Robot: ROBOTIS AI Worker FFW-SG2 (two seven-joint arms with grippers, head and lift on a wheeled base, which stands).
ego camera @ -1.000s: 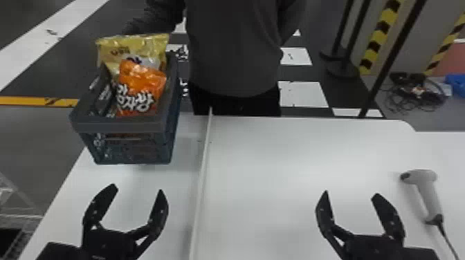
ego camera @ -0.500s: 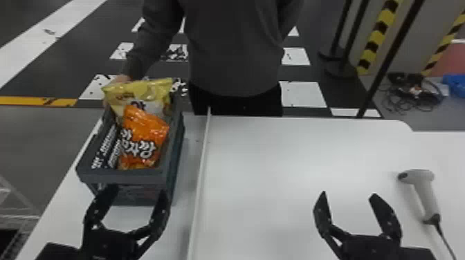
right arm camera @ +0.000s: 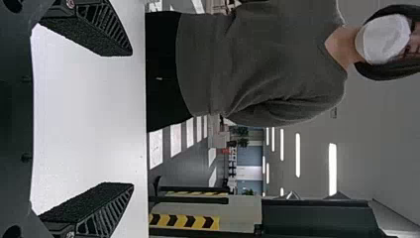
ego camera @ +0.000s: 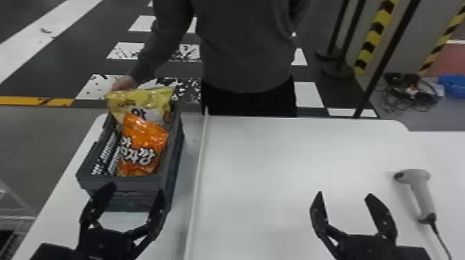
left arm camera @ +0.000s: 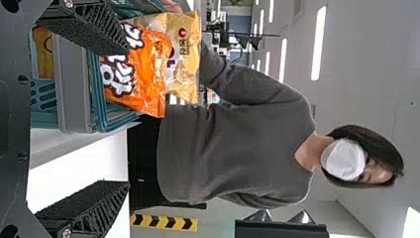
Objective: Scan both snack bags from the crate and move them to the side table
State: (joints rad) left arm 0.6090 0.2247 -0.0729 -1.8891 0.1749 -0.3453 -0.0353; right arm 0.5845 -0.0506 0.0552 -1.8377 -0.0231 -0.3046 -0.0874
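Observation:
My left gripper (ego camera: pixel 133 197) is open at the near end of the dark crate (ego camera: pixel 121 182), its fingers overlapping the crate's near wall in the head view. Inside the crate an orange snack bag (ego camera: pixel 143 145) leans in front of a yellow one (ego camera: pixel 140 100). A person's hand (ego camera: pixel 122 84) is at the crate's far end. In the left wrist view, the orange bag (left arm camera: pixel 143 74) and yellow bag (left arm camera: pixel 184 59) appear beyond the open left gripper (left arm camera: pixel 130 116). My right gripper (ego camera: pixel 344 193), also (right arm camera: pixel 132 118) in its wrist view, stands open over the table, left of the grey scanner (ego camera: pixel 420 193).
A thin raised white strip (ego camera: pixel 198 179) runs front to back on the white table (ego camera: pixel 270 159), just right of the crate. The scanner's cable trails toward the near right edge. At lower left stands a clear-sided rack (ego camera: pixel 15 211).
The crate, with both bags in it, has come nearer along the table to my left gripper, the person's hand at its far end. Both arms have kept still.

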